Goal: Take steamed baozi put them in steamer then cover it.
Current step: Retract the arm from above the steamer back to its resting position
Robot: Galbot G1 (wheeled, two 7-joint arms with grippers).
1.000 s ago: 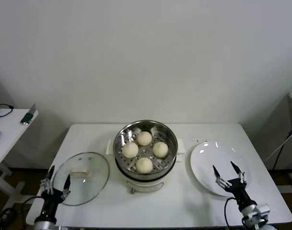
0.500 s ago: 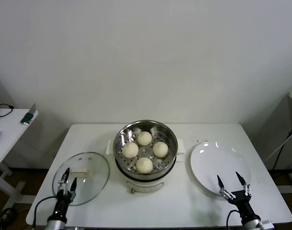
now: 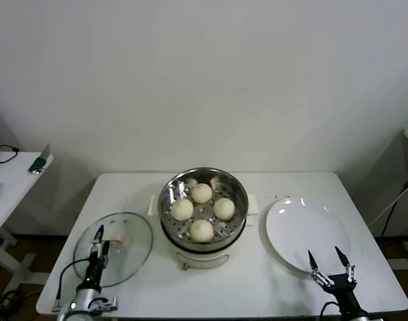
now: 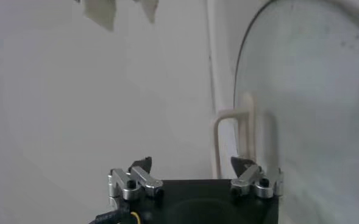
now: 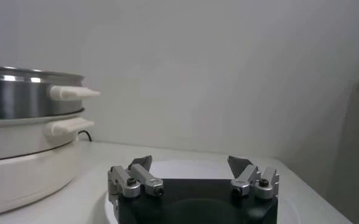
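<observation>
Both hands are shifting: left hand (image 3: 101,241), fingers apart, is reaching over the glass lid (image 3: 114,248), right hand (image 3: 331,266), fingers apart, is retreating nearward; baozi (image 3: 202,212) sitting in steamer (image 3: 202,208), covering pending.

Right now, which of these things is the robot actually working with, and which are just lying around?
In use:
four baozi in the steamer
glass lid, still off
left gripper open at the lid
right gripper open by the plate

Lying about:
empty white plate
side table with small items
</observation>
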